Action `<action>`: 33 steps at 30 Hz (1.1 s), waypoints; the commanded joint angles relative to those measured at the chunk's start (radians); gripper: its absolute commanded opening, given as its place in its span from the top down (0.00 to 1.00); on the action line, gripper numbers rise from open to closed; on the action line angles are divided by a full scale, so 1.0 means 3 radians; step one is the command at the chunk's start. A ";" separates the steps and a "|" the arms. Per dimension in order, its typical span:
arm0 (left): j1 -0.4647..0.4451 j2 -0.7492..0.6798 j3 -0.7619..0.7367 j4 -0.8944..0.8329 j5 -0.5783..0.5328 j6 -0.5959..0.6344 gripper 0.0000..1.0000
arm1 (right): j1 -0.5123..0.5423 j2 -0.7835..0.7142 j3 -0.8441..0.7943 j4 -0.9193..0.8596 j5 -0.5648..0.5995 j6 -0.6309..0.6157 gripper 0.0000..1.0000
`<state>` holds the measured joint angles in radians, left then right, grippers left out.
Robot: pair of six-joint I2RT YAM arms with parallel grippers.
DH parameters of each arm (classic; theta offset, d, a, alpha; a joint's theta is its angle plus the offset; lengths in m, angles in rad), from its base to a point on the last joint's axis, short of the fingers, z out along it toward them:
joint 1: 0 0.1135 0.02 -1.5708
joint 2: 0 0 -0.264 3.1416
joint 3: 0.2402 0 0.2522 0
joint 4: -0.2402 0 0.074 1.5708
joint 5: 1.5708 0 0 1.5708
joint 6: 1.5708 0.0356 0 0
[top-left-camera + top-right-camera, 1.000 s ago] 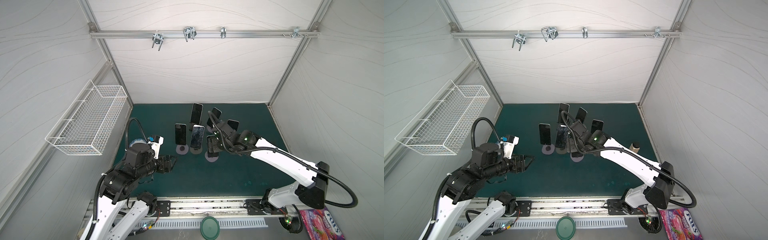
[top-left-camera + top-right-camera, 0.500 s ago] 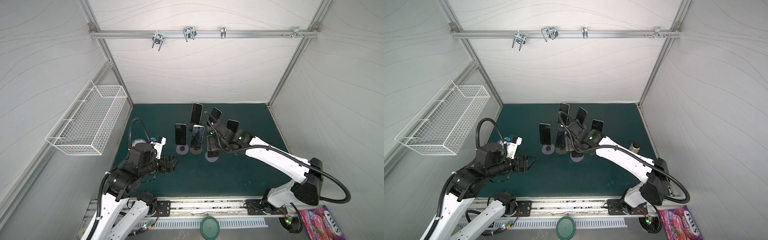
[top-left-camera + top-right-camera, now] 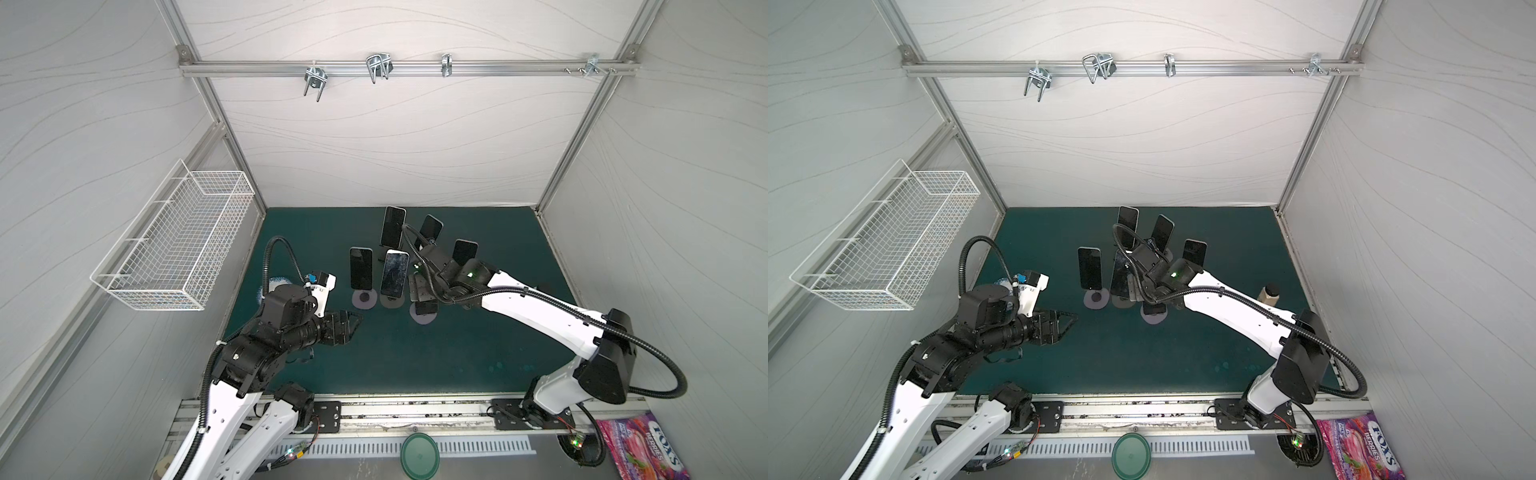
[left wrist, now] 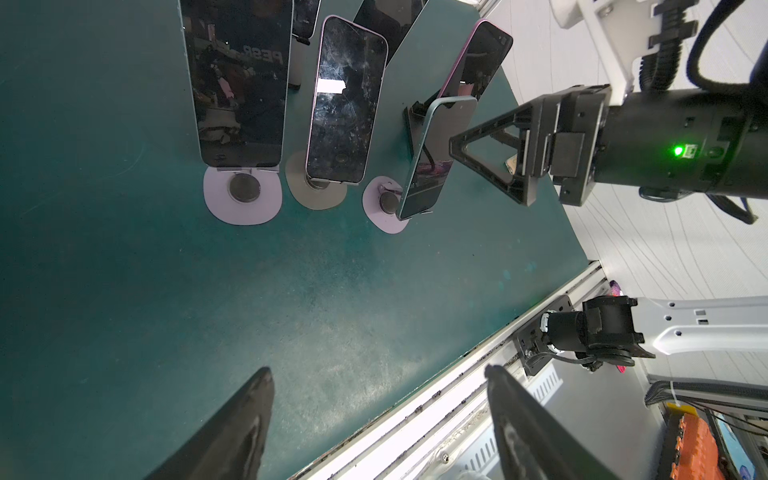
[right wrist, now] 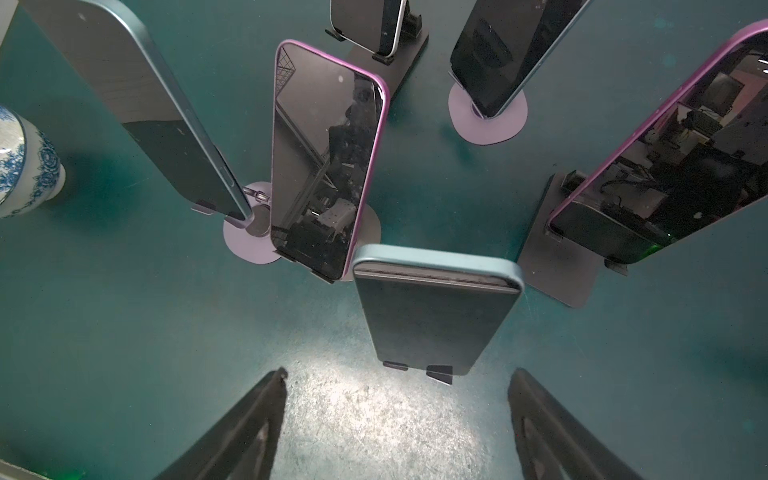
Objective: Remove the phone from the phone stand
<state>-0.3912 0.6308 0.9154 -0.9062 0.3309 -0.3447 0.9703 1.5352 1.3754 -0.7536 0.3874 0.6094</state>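
Observation:
Several phones stand on phone stands on the green mat (image 3: 478, 340). The front right one is a light blue phone (image 5: 436, 316) (image 4: 432, 158) on a lilac round stand (image 3: 423, 318) (image 4: 384, 203). My right gripper (image 3: 419, 286) (image 3: 1136, 286) (image 5: 398, 374) hangs over it, open, with one finger on each side of its upper part. I cannot tell whether the fingers (image 4: 490, 158) touch it. My left gripper (image 3: 355, 322) (image 3: 1073, 319) (image 4: 378, 374) hovers open and empty above the mat, left of the stands.
Close by stand a black phone (image 3: 360, 268), a scratched purple-cased phone (image 3: 395, 272) and three more behind (image 3: 393, 226). A blue-and-white cup (image 5: 20, 166) is at the left, a small bottle (image 3: 1268, 293) at the right. A wire basket (image 3: 178, 241) hangs on the left wall.
My right gripper has slid left and down over the front right phone, its jaws a little wider. My left gripper has crept right towards the stands and opened wider.

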 commanded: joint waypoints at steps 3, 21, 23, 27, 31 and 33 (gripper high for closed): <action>-0.0010 0.0000 0.0001 0.0151 0.0057 -0.0018 0.19 | -0.0057 0.0083 0.0013 0.0024 -0.0030 0.0024 0.13; -0.0034 0.0039 -0.0032 0.0203 0.0043 -0.0005 0.18 | -0.0192 0.0155 -0.0004 0.0022 -0.0028 -0.0027 0.12; -0.0036 0.0036 -0.0040 0.0208 0.0035 0.0001 0.18 | -0.0197 0.0166 0.0001 0.0023 -0.0023 -0.0027 0.12; -0.0036 0.0050 -0.0039 0.0226 0.0022 0.0007 0.18 | -0.0211 0.0190 0.0012 0.0022 -0.0023 -0.0037 0.11; -0.0059 0.0070 -0.0040 0.0231 0.0017 0.0028 0.17 | -0.0212 0.0202 0.0032 0.0022 -0.0024 -0.0048 0.10; -0.0066 0.0080 -0.0039 0.0236 0.0014 0.0034 0.17 | -0.0212 0.0209 0.0035 0.0026 -0.0028 -0.0047 0.10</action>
<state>-0.4034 0.6491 0.9001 -0.8692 0.3336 -0.3439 0.9119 1.5883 1.3750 -0.7479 0.3775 0.5957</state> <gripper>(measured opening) 0.827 0.898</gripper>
